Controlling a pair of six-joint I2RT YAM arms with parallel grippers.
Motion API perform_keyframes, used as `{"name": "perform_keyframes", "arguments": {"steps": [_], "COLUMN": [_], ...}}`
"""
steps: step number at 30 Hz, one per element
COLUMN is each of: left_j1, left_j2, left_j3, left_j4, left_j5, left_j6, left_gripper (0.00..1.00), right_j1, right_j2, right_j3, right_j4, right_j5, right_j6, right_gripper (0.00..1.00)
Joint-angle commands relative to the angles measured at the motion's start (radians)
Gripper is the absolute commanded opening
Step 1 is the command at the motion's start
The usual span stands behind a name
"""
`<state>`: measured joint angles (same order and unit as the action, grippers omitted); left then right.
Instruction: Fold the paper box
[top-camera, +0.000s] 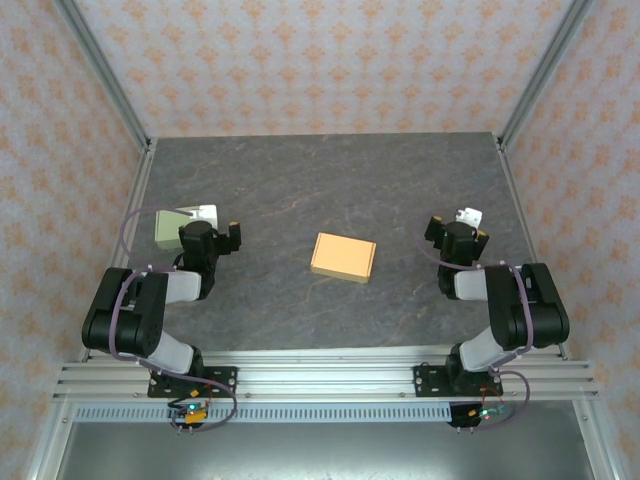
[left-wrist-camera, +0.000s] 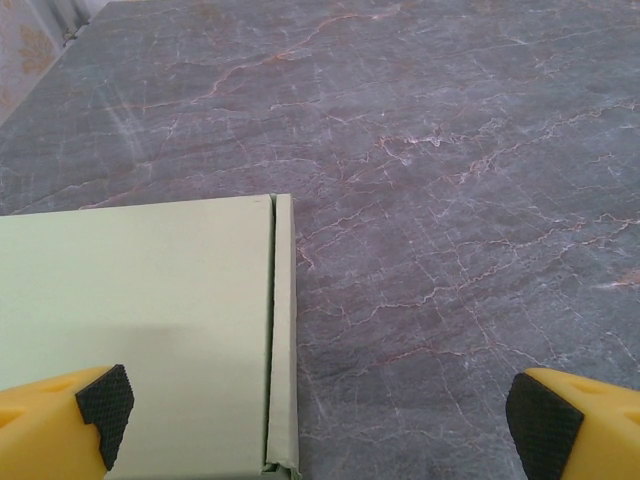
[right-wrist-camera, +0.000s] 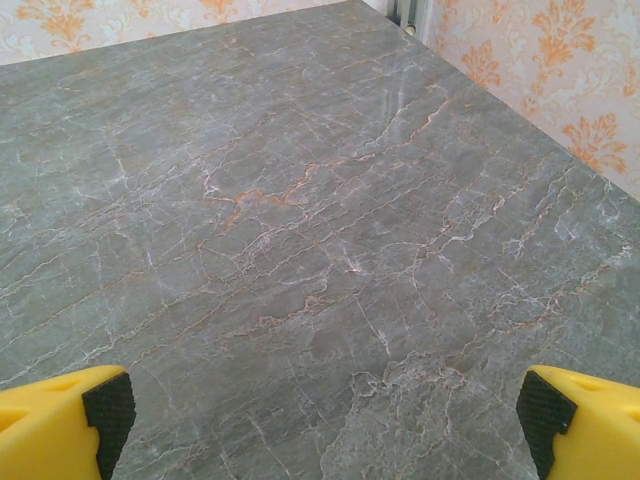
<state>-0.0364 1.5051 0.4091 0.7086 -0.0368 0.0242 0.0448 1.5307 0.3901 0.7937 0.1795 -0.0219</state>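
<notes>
The table (top-camera: 300, 180) carried two cardboard pieces: a pale green carton (left-wrist-camera: 140, 320), flat, at nine o'clock, its right edge under the left claw (left-wrist-camera: 318, 415), and the orange paper box (top-camera: 343, 257) lying flat at the centre, probably so both arms could reach it. The left claw and the right claw (right-wrist-camera: 320, 415) gaped wide, holding nothing, the right at three o'clock over bare stone. Nothing stood between either and the orange paper box.

Pale wallpapered walls (top-camera: 320, 60) (orange floral motifs) enclose a grey marbled table (top-camera: 300, 190), with aluminium posts (top-camera: 104, 75) at the corners.
</notes>
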Motion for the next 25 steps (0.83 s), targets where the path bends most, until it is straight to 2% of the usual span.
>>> {"name": "perform_keyframes", "arguments": {"steps": [1,25], "left_j1": [0.008,0.007], "left_j2": [-0.006,-0.006], "left_j3": [0.017,0.017], "left_j4": [0.035,0.036], "left_j5": [-0.005,-0.004], "left_j6": [-0.008,-0.009], "left_gripper": [1.00,1.00], "right_j1": [0.000,0.001], "right_j2": [-0.014,-0.014], "right_j3": [0.009,0.011], "right_j4": [0.011,0.009], "right_j5": [0.014,0.011], "right_j6": [0.015,0.013], "right_gripper": [0.99,0.99]}}
